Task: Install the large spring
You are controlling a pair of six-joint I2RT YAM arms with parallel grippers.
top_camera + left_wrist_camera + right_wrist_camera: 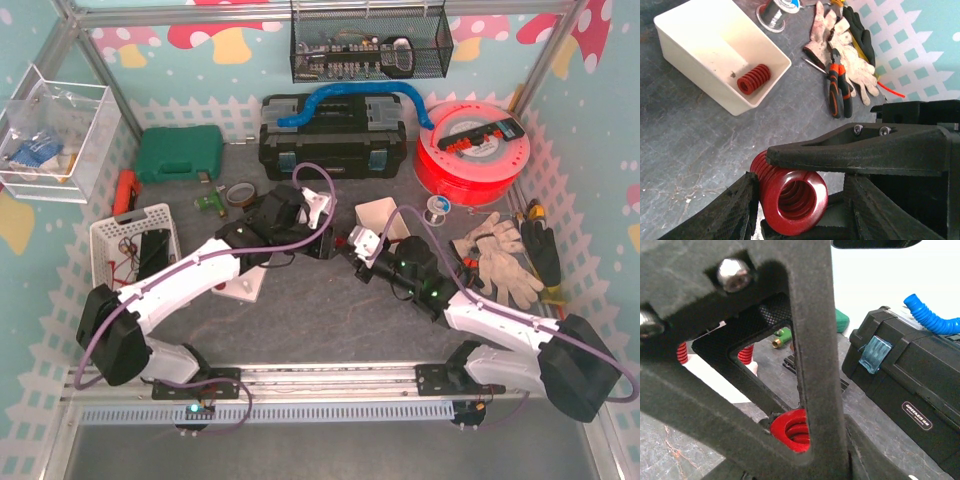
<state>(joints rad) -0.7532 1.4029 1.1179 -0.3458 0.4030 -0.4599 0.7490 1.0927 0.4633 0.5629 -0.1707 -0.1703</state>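
Note:
The large red spring [790,197] lies on its side above the grey table. In the left wrist view my right gripper's fingers [860,152] press it from above and below. My left gripper [800,205] straddles the same spring: its left finger touches the coils and a gap shows at its right finger. In the right wrist view the spring's end [790,430] shows inside my right gripper [795,442], behind the left gripper's frame. In the top view the two grippers [335,243] [352,247] meet at mid-table and hide most of the spring.
A white bin [680,30] holds a small red spring [753,79]. Two small springs [745,354] stand on a white fixture [240,288]. Pliers [838,90], gloves [497,255], a black toolbox [335,135], a red spool [472,150] and a white basket [135,240] surround the area.

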